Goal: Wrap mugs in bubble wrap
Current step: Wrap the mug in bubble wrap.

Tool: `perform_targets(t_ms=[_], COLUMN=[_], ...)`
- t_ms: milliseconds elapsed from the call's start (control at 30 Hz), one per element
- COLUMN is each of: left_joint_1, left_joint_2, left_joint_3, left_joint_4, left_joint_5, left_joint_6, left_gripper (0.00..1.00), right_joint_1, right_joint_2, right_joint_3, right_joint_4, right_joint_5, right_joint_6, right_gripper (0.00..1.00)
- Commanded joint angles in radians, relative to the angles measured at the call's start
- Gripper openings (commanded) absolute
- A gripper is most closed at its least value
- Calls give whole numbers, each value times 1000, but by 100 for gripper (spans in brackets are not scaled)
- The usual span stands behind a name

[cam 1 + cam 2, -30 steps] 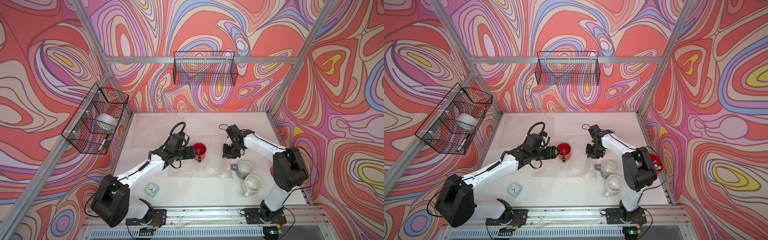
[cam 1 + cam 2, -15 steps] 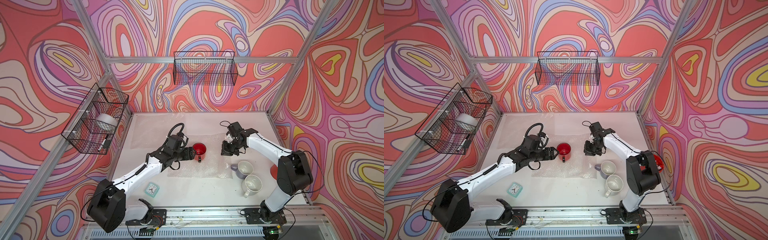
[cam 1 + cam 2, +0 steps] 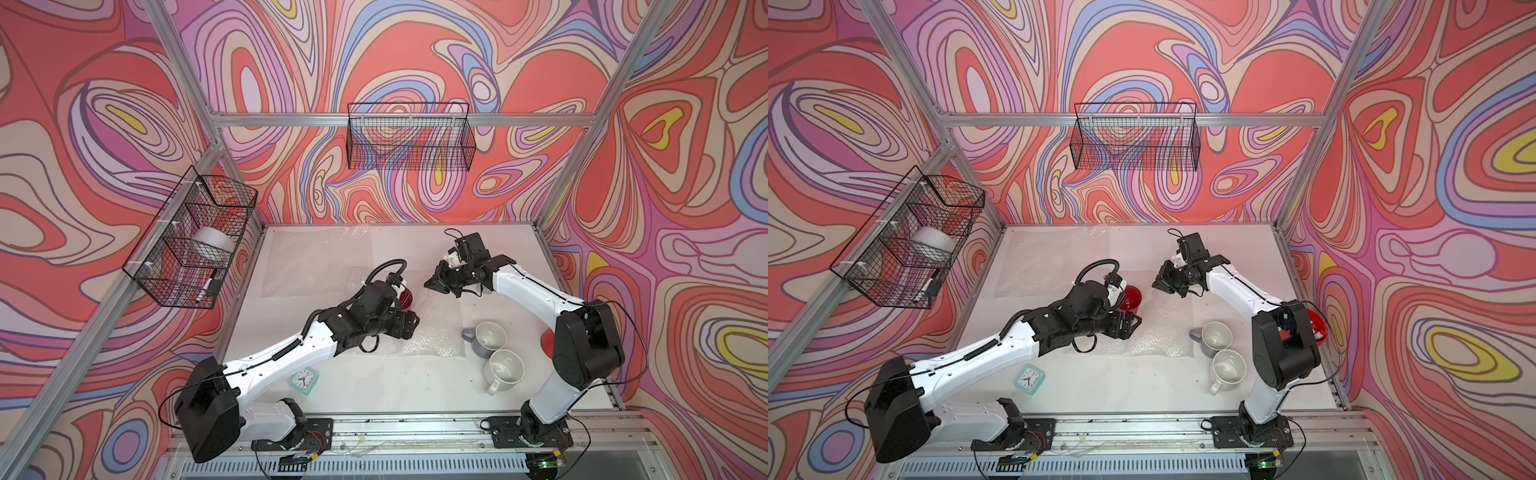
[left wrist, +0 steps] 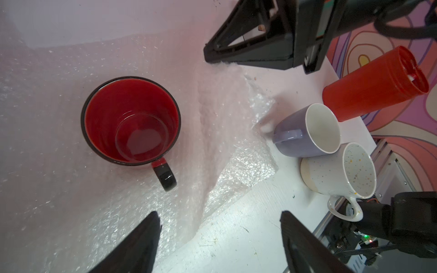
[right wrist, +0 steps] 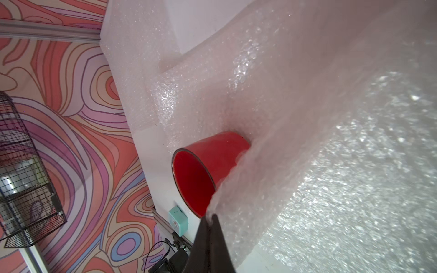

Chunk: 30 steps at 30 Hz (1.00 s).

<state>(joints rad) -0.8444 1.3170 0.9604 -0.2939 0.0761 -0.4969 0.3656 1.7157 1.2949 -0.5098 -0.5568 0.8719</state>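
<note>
Wrapping has barely begun, by my judgement. The red mug (image 4: 131, 120) stands upright, mouth up, on a bubble wrap sheet (image 4: 224, 118) in the middle of the tabletop (image 3: 374, 386), and its rim and inside are uncovered. The right pincer (image 5: 210, 218) is pressed together on an edge of that sheet and holds it raised off the tabletop. One flap slopes up beside the mug but does not yet go over it. The left pincer (image 4: 218, 215) is spread wide and empty, hovering over the sheet's near edge on the handle side of the mug. Folding the wrap round this mug is left to do, then both other mugs. There are three mugs: the red one, a lavender mug (image 3: 484, 338) and a white speckled mug (image 3: 505, 370). The last two touch each other on bare tabletop just beside the sheet, unwrapped. More bubble wrap (image 3: 307, 266) lies flat farther back; whether it is one sheet or two overlapping I cannot tell. There are also one red plastic cup (image 4: 369, 87) and one small clock (image 3: 304, 379).
</note>
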Motion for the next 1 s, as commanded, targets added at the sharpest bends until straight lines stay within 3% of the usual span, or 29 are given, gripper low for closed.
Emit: perform_targets(t_ms=[0, 100, 267, 400, 567, 733, 833, 967], left_joint_1=[-10, -11, -11, -11, -11, -5, 19, 78], left_joint_2=[41, 81, 155, 209, 254, 268, 268, 268], left_joint_3=[38, 77, 155, 210, 256, 273, 265, 231], left_joint_4=[-27, -35, -87, -105, -114, -110, -113, -81], left_joint_5=[-64, -121, -254, -263, -265, -279, -269, -188], left_joint_6=[20, 12, -9, 10, 18, 14, -6, -51], left_gripper=[93, 95, 79, 69, 47, 4, 0, 0], right_joint_1=[-4, -2, 2, 7, 11, 14, 14, 14], right_joint_2=[31, 36, 50, 50, 50, 94, 79, 13], right_joint_3=[26, 32, 54, 58, 79, 103, 113, 74], right_joint_4=[57, 61, 29, 20, -11, -25, -15, 38], right_joint_5=[-41, -59, -88, -98, -97, -108, -75, 25], right_joint_6=[48, 40, 6, -9, -36, -67, -96, -115], right_gripper=[0, 0, 0, 0, 0, 0, 1, 30])
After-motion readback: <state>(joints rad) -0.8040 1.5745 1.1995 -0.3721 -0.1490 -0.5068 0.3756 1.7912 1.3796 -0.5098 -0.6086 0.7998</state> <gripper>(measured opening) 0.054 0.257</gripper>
